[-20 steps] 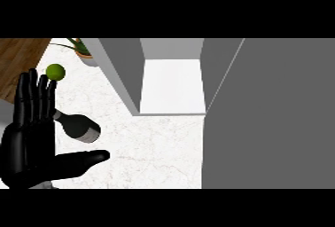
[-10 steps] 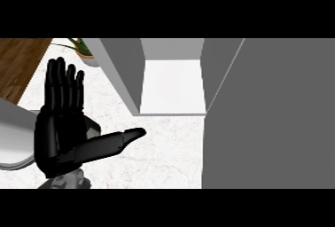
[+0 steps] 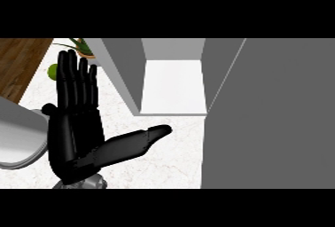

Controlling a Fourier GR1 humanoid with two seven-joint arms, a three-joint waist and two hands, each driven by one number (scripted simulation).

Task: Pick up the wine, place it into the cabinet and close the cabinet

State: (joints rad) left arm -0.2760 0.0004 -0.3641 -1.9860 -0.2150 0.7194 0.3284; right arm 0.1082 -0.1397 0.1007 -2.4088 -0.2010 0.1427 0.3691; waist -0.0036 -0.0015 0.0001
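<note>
- 2 grey walls flank the open cabinet. We see its white floor facing the counter, and its grey door runs down the view's right side.
- 1 hand shows, the left hand. Its fingers are straight, side by side and pointing up, the thumb is spread to the right, and it clasps nothing.
- We see the wine only as a dark rounded bit at the hand's left edge. The hand hides the rest, and we cannot tell whether they touch.
- Near the fingertips we see a green fruit and a potted plant. A pale grey rounded shape fills the left edge.
</note>
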